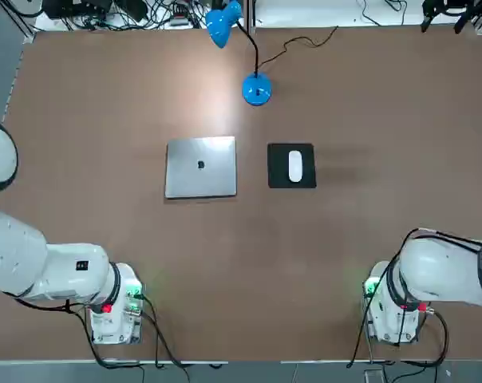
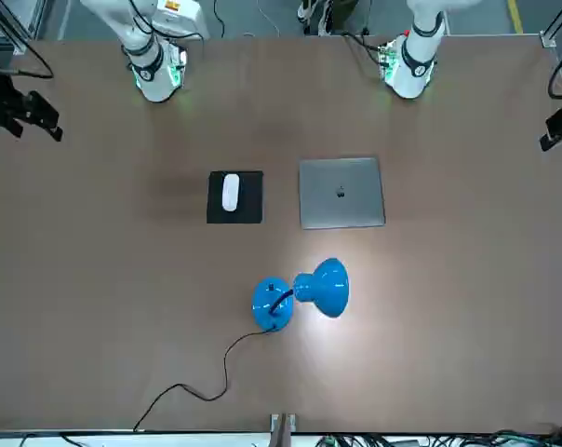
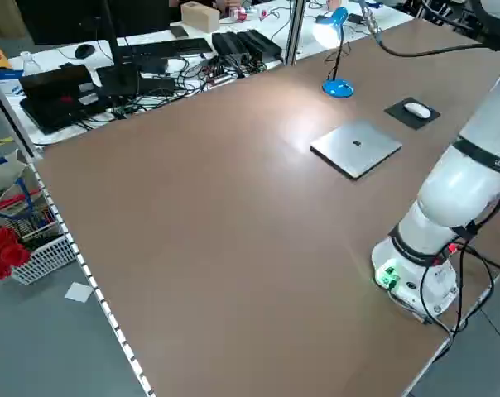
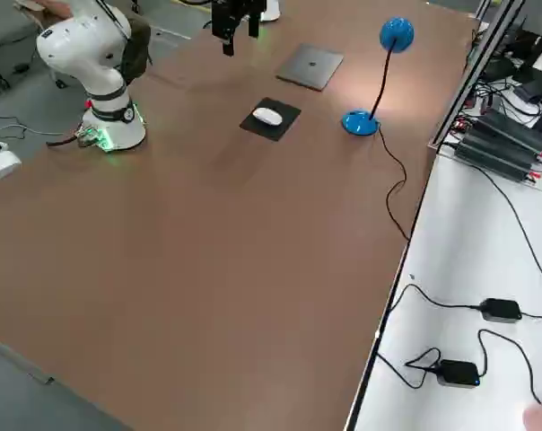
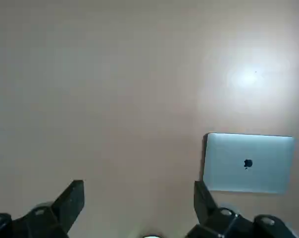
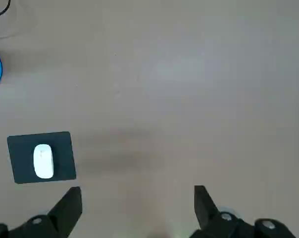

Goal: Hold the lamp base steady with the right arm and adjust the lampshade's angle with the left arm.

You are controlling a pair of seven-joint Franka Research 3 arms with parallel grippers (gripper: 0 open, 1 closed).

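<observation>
Lamp adjustment: both arms parked, nothing contacted yet

Bench first: brown top, carrying a closed silver laptop near the middle, and just beside it a black mouse pad with a white mouse on it. Right arm and left arm reach up and outward from their bases at the near edge, well apart from the lamp.

Left end effector: fingers apart, empty, looking down on bare bench with the laptop off to one side. Right end effector: fingers apart, empty, above bare bench near the mouse pad.

Lamp stands at the far edge, beyond laptop and mouse pad. Lamp base rests flat on the bench; black gooseneck rises from it to the lampshade, which is lit and throws a bright patch on the bench. Black cord trails from the base to the far edge.

Risks, judged from here:
- Base looks small and light; if the left arm pushes the shade before the right has the base pinned, the lamp will likely tip or slide.
- Glossy domed base: a pinch may slip off.
- Right arm's path crosses the mouse; a low reach could knock it.
- Cord could snag a finger.
</observation>
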